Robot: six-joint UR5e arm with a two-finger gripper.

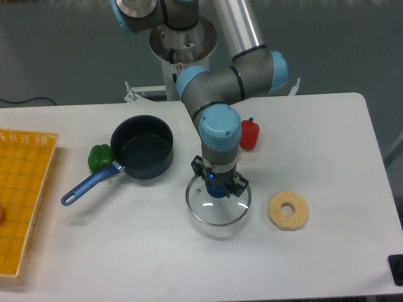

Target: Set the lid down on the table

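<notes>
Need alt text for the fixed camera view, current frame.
The robot's hand grips the knob of a round clear glass lid low over the white table, between a dark blue saucepan and a beige ring doughnut.

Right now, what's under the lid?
Through the glass lid only bare white table shows. The gripper covers the lid's centre, so the knob and the spot beneath it are hidden.
</notes>
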